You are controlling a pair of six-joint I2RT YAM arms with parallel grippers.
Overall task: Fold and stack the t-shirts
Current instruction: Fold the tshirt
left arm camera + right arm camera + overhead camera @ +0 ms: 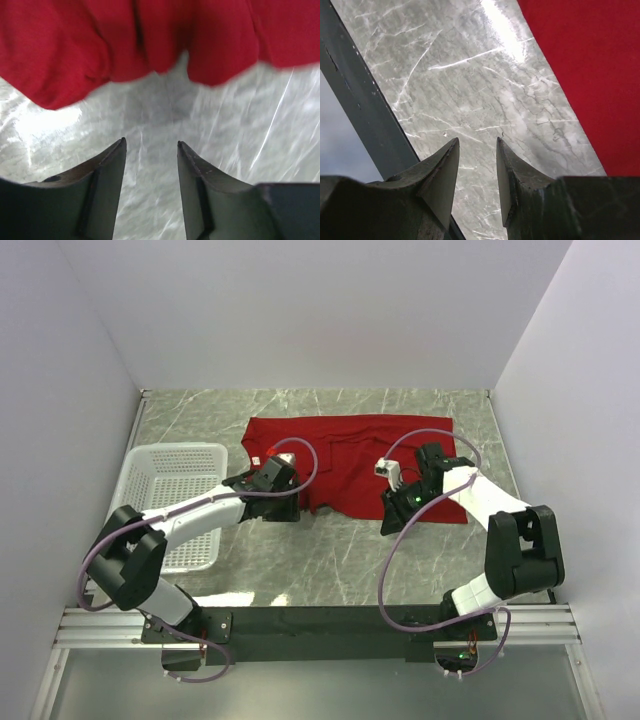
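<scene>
We see the deep-red t-shirt [350, 455] spread wide, its rumpled hem just ahead of the left gripper [150, 143] — jaws parted, empty. The right gripper [476, 140] — likewise released — has the cloth up to its right. From above, both grippers are at the near hem.

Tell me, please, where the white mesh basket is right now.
In the top view, the white mesh basket sits on the left, just left of the red t-shirt.
</scene>
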